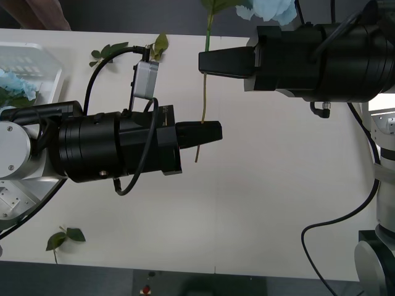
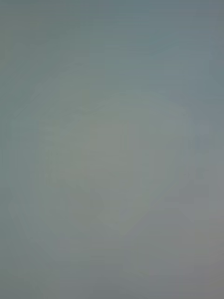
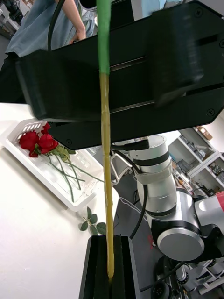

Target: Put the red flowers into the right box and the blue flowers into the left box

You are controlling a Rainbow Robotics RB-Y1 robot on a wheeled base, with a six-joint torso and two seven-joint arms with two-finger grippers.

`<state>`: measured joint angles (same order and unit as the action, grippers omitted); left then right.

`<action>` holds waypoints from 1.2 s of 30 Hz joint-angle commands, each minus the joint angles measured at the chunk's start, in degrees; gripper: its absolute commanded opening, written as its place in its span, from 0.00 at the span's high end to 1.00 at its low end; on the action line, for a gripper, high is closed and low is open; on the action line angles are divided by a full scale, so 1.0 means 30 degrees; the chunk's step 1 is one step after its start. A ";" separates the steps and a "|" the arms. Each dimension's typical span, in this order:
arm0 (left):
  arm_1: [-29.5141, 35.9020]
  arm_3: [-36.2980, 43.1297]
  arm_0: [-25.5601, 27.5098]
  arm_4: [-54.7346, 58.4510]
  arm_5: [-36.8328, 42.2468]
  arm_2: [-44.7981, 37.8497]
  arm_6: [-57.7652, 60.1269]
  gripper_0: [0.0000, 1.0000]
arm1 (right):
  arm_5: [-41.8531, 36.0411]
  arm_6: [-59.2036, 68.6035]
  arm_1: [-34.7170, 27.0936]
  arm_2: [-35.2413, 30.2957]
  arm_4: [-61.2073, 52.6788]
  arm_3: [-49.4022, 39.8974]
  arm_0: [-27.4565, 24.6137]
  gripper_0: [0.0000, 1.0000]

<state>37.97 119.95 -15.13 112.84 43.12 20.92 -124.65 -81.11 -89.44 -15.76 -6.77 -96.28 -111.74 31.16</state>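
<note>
Loose green leaf sprigs (image 1: 65, 237) lie on your white table (image 1: 265, 203), and the shallow white left tray (image 1: 46, 77) with pale blue blooms sits beside your left arm. The pale sky-blue flower (image 1: 271, 9) stands upright between the arms on a long thin stem, green above, yellowish below. Your left gripper (image 1: 207, 131) is clamped on the stem's lower end, your right gripper (image 1: 210, 63) is open around it higher up; red roses (image 3: 37, 141) lie in the white right tray (image 3: 28, 161).
</note>
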 commanded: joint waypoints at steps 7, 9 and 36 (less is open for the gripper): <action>0.0762 0.0653 -0.0317 0.0267 -0.0106 -0.1288 -0.0141 1.00 | 0.0142 0.0691 0.0183 -0.0029 -0.0191 -0.0340 0.0364 0.00; 0.1260 0.0653 -0.0258 0.0385 0.0011 -0.1845 -0.0053 1.00 | 0.0142 0.0691 0.0183 -0.0029 -0.0191 -0.0340 0.0364 0.00; 0.5918 -0.6174 0.6597 0.0648 0.9591 -1.6728 0.0211 1.00 | 0.0318 -0.0569 -0.1428 -0.0439 -0.0103 -0.0838 -0.1130 0.00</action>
<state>51.73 104.19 3.00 115.77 69.37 -26.61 -124.62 -80.44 -89.44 -17.13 -8.10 -96.27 -111.99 27.97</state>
